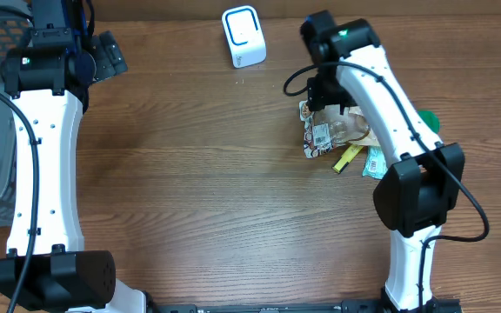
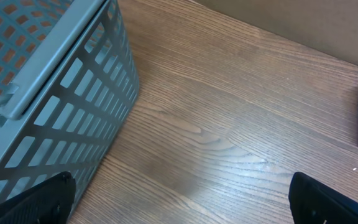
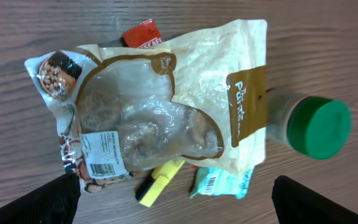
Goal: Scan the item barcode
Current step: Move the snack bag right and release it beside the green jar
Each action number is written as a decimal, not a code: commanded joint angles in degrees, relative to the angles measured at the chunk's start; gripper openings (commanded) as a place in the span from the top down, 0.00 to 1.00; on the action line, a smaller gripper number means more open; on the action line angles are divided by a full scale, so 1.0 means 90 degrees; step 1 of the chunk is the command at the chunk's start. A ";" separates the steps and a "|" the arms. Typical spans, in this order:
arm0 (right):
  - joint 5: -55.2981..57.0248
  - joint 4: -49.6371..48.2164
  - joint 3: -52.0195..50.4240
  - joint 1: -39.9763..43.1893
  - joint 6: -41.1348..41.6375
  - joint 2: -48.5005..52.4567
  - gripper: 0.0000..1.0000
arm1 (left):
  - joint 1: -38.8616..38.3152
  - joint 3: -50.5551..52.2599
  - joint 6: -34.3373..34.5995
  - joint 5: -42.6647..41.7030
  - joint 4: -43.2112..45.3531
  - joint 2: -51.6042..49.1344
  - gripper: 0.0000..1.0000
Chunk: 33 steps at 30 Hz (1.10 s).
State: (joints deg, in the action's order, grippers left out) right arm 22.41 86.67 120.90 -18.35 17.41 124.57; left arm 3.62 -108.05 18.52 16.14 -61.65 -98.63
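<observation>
Left pincer (image 2: pixel 185 202) spread wide, empty, over the desk (image 1: pixel 198 174) beside the grey basket (image 2: pixel 61 81) at upper left; right pincer (image 3: pixel 179 202) also spread, holding nothing, above the snack bag (image 3: pixel 166 106). Bag lies flat right of centre overhead, barcode label (image 3: pixel 104 155) face up at lower left of the right wrist frame. White scanner (image 1: pixel 243 36) sits top centre overhead, well apart from it; green-capped bottle (image 3: pixel 319 127) and yellow highlighter (image 3: pixel 160 180) poke out at the bag's edges.
</observation>
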 commanded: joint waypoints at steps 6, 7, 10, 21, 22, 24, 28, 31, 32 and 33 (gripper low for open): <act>-0.0340 -0.0357 0.0024 0.0301 0.0114 -0.0126 0.00 | -0.0034 -0.0049 0.0090 0.0085 0.0015 -0.0056 0.00; -0.0340 -0.0410 0.0024 0.0311 0.0114 -0.0126 0.00 | -0.0034 -0.0049 0.0090 0.0085 0.0015 -0.0056 0.00; -0.0340 -0.0525 0.0024 0.0308 0.0114 -0.0126 0.00 | -0.0034 -0.0049 0.0090 0.0085 0.0015 -0.0056 0.00; -0.0340 -0.0651 0.0024 0.0308 0.0114 -0.0126 0.00 | -0.0034 -0.0049 0.0090 0.0085 0.0015 -0.0056 0.00; -0.0340 -0.0651 0.0024 0.0308 0.0114 -0.0126 0.00 | -0.0034 -0.0049 0.0090 0.0085 0.0015 -0.0056 0.00; -0.0340 -0.0651 0.0024 0.0308 0.0114 -0.0126 0.00 | -0.0034 -0.0049 0.0090 0.0085 0.0015 -0.0056 0.00; -0.0342 -0.0651 0.0024 0.0308 0.0114 -0.0126 0.00 | -0.0034 -0.0049 0.0090 0.0085 0.0015 -0.0056 0.00; -0.0340 -0.0651 0.0024 0.0308 0.0114 -0.0126 0.00 | -0.0034 -0.0049 0.0090 0.0085 0.0015 -0.0056 0.00; -0.0340 -0.0651 0.0024 0.0308 0.0114 -0.0126 0.00 | -0.0034 -0.0049 0.0090 0.0085 0.0015 -0.0056 0.00; -0.0345 -0.0653 0.0024 0.0308 0.0114 -0.0126 0.00 | -0.0034 -0.0049 0.0090 0.0085 0.0015 -0.0056 0.00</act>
State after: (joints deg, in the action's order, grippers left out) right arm 19.51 81.01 120.90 -15.73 18.02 124.57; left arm 3.62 -108.05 18.52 16.14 -61.65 -98.65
